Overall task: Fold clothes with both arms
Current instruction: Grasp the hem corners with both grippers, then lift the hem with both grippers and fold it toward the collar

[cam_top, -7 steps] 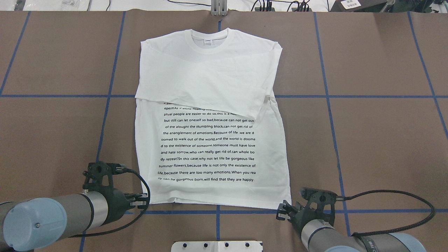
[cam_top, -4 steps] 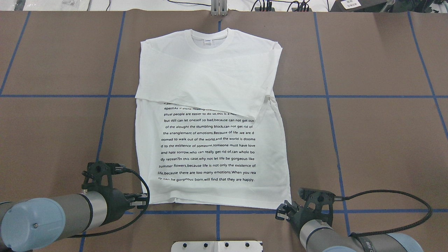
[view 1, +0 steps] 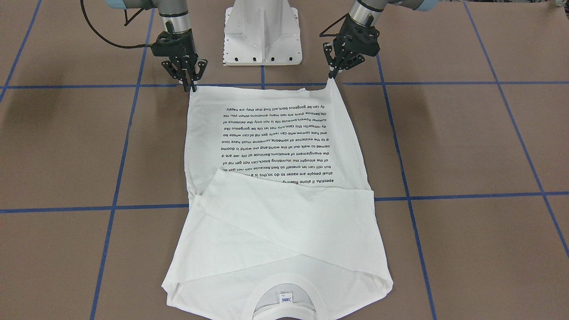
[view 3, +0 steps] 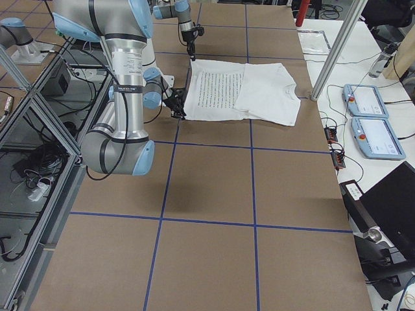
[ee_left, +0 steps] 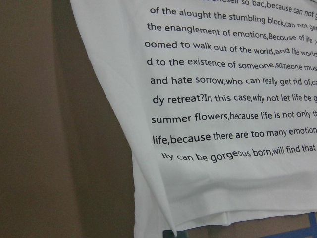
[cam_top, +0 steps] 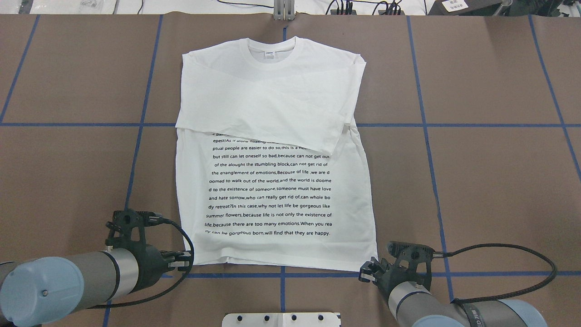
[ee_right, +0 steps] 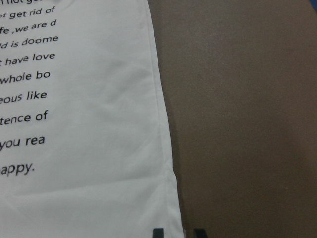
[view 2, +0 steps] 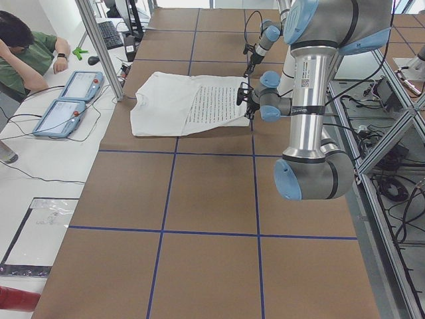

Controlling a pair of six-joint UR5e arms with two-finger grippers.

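Observation:
The white shirt [cam_top: 272, 181] lies flat on the brown table [cam_top: 476, 181], collar at the far edge, printed text up, sleeves folded across the chest. My left gripper [cam_top: 185, 261] is shut on the near left hem corner; in the front view [view 1: 331, 78] the cloth rises to a small peak at its tips. My right gripper [cam_top: 368, 272] is at the near right hem corner, jaws nearly together on it [view 1: 192, 87]. The right wrist view shows its fingertips [ee_right: 157, 233] straddling that corner of the shirt [ee_right: 74, 148]. The left wrist view shows the shirt [ee_left: 223, 124] and the table beside it.
The white pedestal base [view 1: 262, 31] stands between the two arms at the table's near edge. Blue tape lines [cam_top: 426, 136] cross the table. An operator [view 2: 20, 53] and two tablets [view 2: 66, 100] are beyond the far edge.
The right gripper has shifted slightly at the hem corner. The left gripper has not moved. The shirt has not moved.

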